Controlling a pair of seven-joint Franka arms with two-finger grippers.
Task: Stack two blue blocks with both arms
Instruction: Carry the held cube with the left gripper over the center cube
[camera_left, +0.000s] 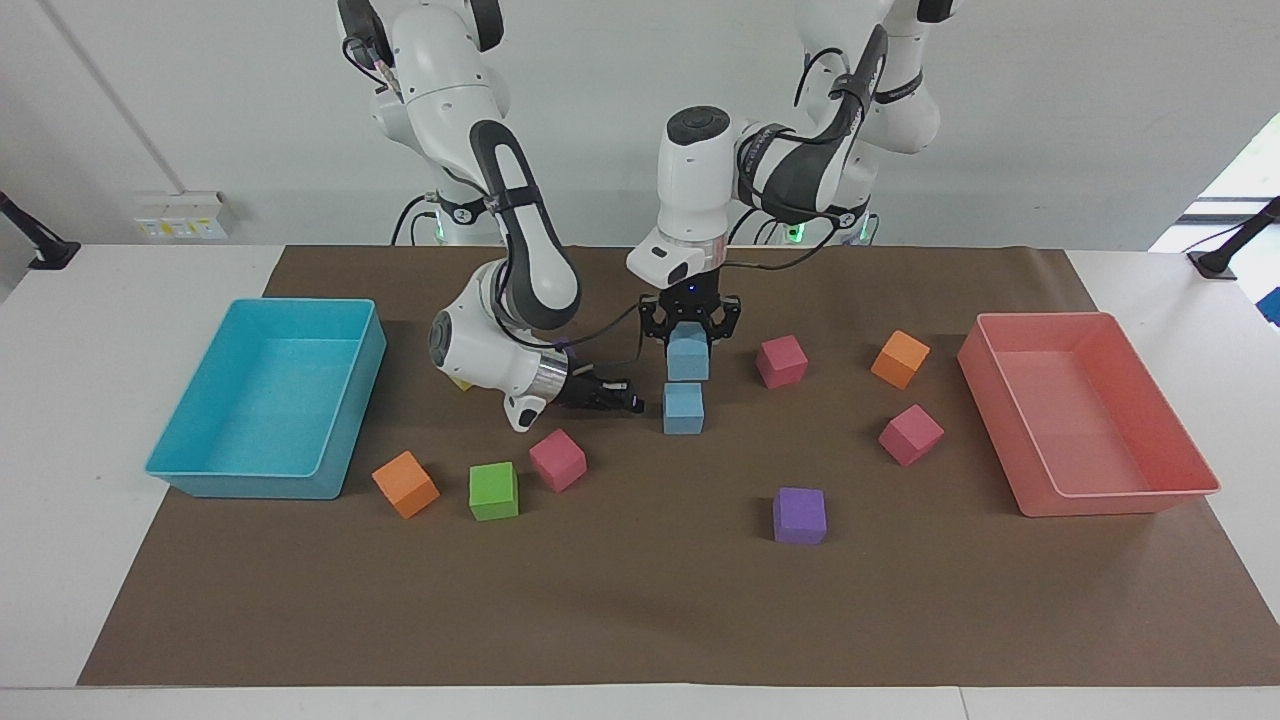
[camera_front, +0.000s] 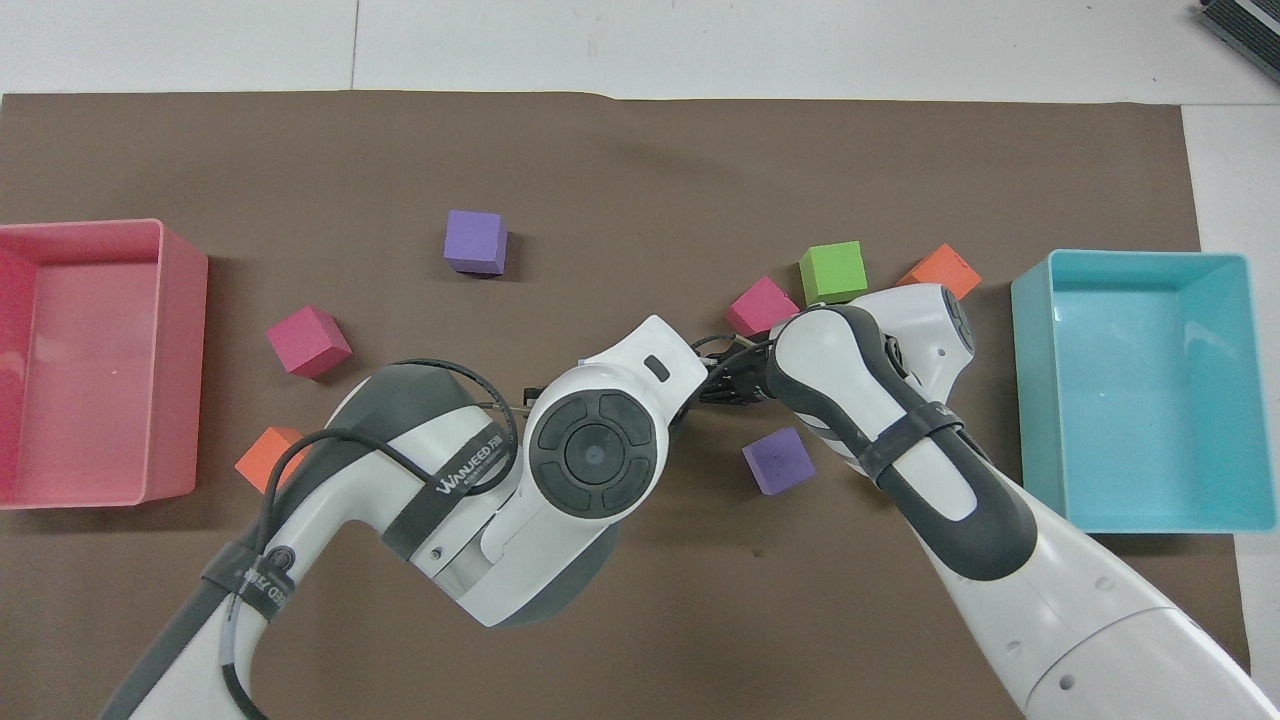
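One blue block (camera_left: 687, 357) is clamped in the left gripper (camera_left: 690, 333) and carried in the air directly over the second blue block (camera_left: 683, 408), which rests on the counter (camera_left: 640, 600) mid-mat. The stack is judged not yet made: lowering and release are left. The right gripper (camera_left: 618, 397), fingertips together and empty, waits beside the lower block. The turquoise bin (camera_left: 268, 412) and the pink bin (camera_left: 1085, 412) hold nothing.
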